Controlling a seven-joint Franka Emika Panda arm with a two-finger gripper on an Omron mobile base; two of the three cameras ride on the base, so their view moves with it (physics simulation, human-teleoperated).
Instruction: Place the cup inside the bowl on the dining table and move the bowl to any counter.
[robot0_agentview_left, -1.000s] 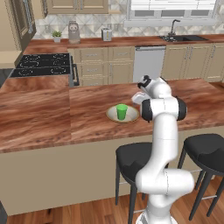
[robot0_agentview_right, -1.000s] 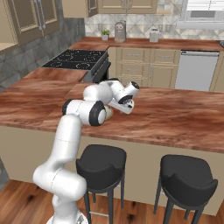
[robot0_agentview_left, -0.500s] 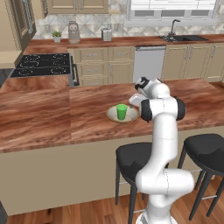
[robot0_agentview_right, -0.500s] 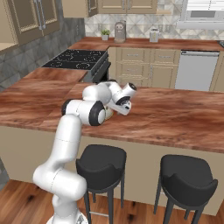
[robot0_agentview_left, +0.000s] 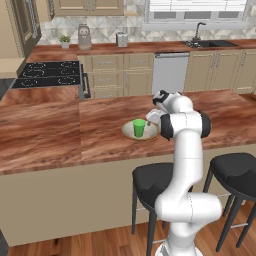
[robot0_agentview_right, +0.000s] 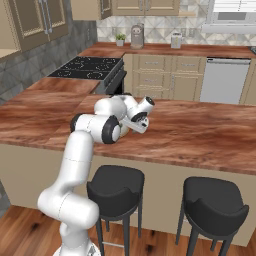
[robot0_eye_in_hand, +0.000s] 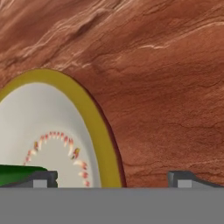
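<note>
green cup (robot0_agentview_left: 139, 127) upright inside bowl (robot0_agentview_left: 128, 131), on dining table (robot0_agentview_left: 60, 135)

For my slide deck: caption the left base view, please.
Green cup standing in the bowl on the dining table, gripper at the bowl's rim.

Hidden and cut off
Arm hides bowl (robot0_agentview_left: 131, 132) rim's right part; hand view's lower edge crops cup (robot0_eye_in_hand: 17, 173) and end effector (robot0_eye_in_hand: 113, 178).

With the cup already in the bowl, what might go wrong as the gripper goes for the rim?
The open gripper straddles the bowl rim, one fingertip close to the upright cup; closing may nudge or tip it. A one-sided rim grip may tilt the bowl when lifted from the dining table, so the cup slides out.
</note>
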